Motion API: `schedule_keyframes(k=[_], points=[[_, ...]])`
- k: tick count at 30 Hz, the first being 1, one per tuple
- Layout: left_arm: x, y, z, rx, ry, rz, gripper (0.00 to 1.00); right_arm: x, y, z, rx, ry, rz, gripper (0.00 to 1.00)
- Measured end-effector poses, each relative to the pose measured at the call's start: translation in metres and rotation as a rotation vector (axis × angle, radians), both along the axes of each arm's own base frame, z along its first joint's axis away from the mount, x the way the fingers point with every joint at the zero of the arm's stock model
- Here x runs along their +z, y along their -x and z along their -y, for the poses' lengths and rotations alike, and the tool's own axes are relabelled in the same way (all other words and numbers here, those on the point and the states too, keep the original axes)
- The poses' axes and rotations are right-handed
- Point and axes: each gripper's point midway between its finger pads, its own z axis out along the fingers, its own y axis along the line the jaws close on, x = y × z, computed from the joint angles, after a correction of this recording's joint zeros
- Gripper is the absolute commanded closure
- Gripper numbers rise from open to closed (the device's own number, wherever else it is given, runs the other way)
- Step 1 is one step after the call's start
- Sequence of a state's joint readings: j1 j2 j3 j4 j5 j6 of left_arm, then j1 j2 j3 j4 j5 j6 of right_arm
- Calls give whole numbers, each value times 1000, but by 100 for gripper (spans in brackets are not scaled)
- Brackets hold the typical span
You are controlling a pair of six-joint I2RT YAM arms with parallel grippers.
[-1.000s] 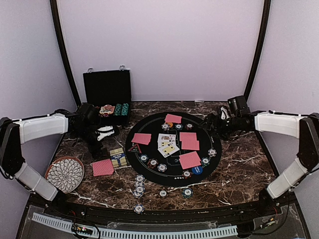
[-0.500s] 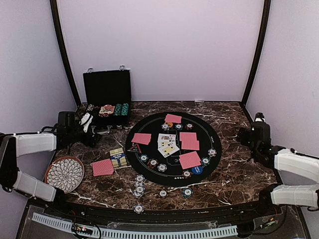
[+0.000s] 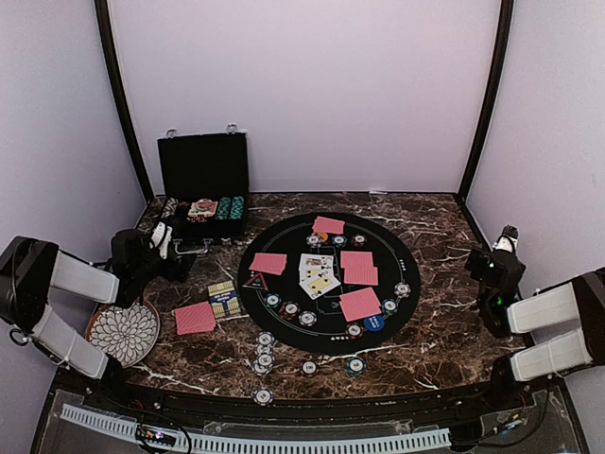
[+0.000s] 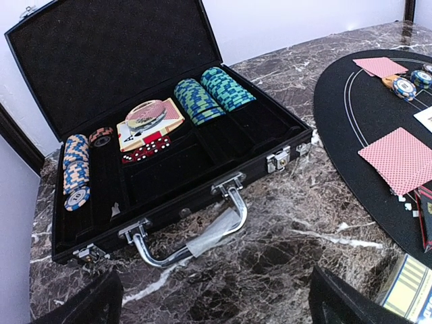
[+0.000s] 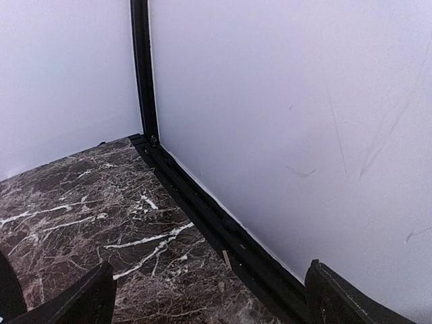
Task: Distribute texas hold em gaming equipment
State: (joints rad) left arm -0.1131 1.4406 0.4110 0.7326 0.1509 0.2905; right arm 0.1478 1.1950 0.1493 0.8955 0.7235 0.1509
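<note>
Red-backed playing cards lie in small piles on the round black mat, with face-up cards at its middle. Poker chips ring the mat's near half and dot the marble in front. A blue button sits at the mat's near right, and a triangle marker at its left. My left gripper is open and empty just before the case handle. My right gripper hangs open and empty at the table's right edge, facing the wall.
The open black case at the back left holds chip stacks and a card deck. A flower-patterned plate lies front left, beside one more red card pile and a small card box.
Both arms have drawn back from the mat to the table's sides and folded low. The left one now faces the case, the right one the right wall. Cards and chips have not moved.
</note>
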Motion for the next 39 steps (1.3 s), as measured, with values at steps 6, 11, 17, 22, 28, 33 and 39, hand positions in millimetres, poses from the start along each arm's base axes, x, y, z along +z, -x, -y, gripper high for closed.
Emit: schedule_keyframes(k=[6,11,17,22,28,33,39], points=[[6,-7,-3,17,21,65,1,-3,-16,-9,75,30,14,2],[13,-8,-5,30,33,110,1,-1,-27,-11,116,29,47,2],[13,-3,-9,53,41,133,1,-11,-38,-22,195,37,36,2],[20,-5,-13,80,46,162,1,-12,-42,-27,230,39,42,2],[16,5,-23,133,53,184,1,-8,-43,-28,238,39,61,2],[26,6,-37,217,67,241,1,-6,-45,-28,241,38,68,2],[5,15,-49,268,78,220,1,-5,-46,-27,241,37,70,2]])
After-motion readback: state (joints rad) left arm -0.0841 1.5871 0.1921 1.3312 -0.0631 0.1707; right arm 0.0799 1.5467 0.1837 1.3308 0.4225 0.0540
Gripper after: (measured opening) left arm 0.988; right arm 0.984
